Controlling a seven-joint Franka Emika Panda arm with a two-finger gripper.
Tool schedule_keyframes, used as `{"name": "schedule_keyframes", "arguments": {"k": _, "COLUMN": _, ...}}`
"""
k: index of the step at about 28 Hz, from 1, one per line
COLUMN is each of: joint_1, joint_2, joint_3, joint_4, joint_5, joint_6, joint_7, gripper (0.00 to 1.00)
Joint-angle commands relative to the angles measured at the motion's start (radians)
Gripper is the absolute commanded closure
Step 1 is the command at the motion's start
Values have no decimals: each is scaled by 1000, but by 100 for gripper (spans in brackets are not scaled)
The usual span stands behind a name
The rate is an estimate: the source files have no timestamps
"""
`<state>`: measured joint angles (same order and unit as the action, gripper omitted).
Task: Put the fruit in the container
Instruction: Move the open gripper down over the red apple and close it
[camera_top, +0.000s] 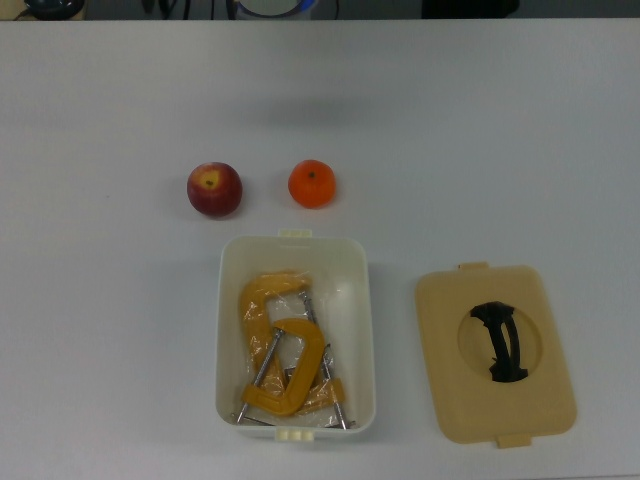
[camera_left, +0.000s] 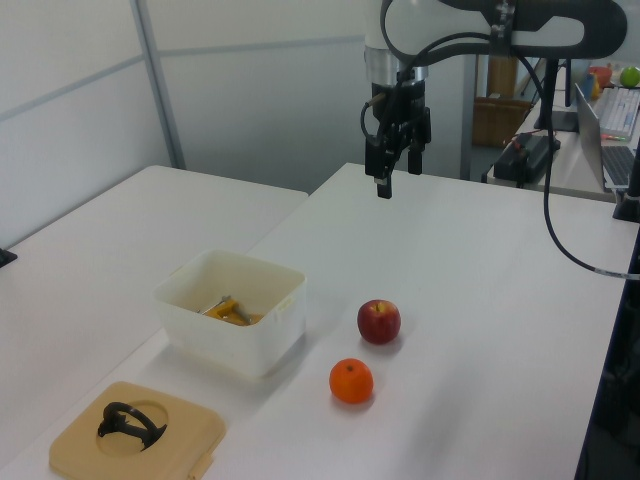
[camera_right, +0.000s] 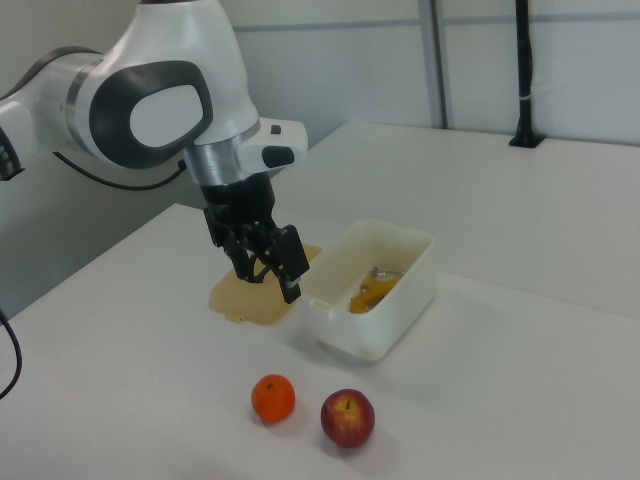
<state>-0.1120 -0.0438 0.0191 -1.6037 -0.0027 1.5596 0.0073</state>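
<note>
The tabletop (camera_top: 520, 130) is a flat white surface. Four items rest directly on it. A dark red apple (camera_top: 214, 189) and an orange mandarin (camera_top: 312, 184) sit side by side, near each other but apart. Just beside them stands an open white tub (camera_top: 295, 336), which contains yellow C-clamps (camera_top: 283, 350). A beige lid (camera_top: 495, 352) with a black handle (camera_top: 500, 341) lies flat at the top view's right of the tub, not touching it.
</note>
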Motion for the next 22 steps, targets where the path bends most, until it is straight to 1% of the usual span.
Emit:
{"name": "schedule_keyframes", "arguments": {"k": 1, "joint_1": 2, "joint_2": 8, "joint_3": -14, "joint_4": 7, "joint_5": 30, "joint_6": -32, "joint_7": -21, "gripper": 0}}
{"name": "schedule_keyframes", "arguments": {"k": 7, "joint_1": -20, "joint_2": 87, "joint_3": -18, "joint_4": 10, "joint_5": 30, "joint_6": -23, "joint_7": -33, "gripper": 0}}
{"name": "schedule_keyframes", "arguments": {"k": 12, "joint_1": -20, "joint_2": 119, "joint_3": -18, "joint_4": -10, "joint_5": 26, "joint_6": -13, "joint_7": -58, "gripper": 0}}
{"name": "schedule_keyframes", "arguments": {"k": 15, "joint_1": -20, "joint_2": 136, "joint_3": -18, "joint_4": -57, "joint_5": 18, "joint_6": 40, "joint_7": -59, "gripper": 0}}
{"name": "schedule_keyframes", "arguments": {"k": 18, "joint_1": -18, "joint_2": 140, "joint_3": -14, "joint_4": -120, "joint_5": 7, "joint_6": 117, "joint_7": -59, "gripper": 0}}
{"name": "schedule_keyframes", "arguments": {"k": 19, "joint_1": -15, "joint_2": 140, "joint_3": -10, "joint_4": -177, "joint_5": -12, "joint_6": 187, "joint_7": -59, "gripper": 0}}
{"name": "schedule_keyframes", "arguments": {"k": 22, "joint_1": -11, "joint_2": 140, "joint_3": -5, "joint_4": -257, "joint_5": -49, "joint_6": 293, "joint_7": -58, "gripper": 0}}
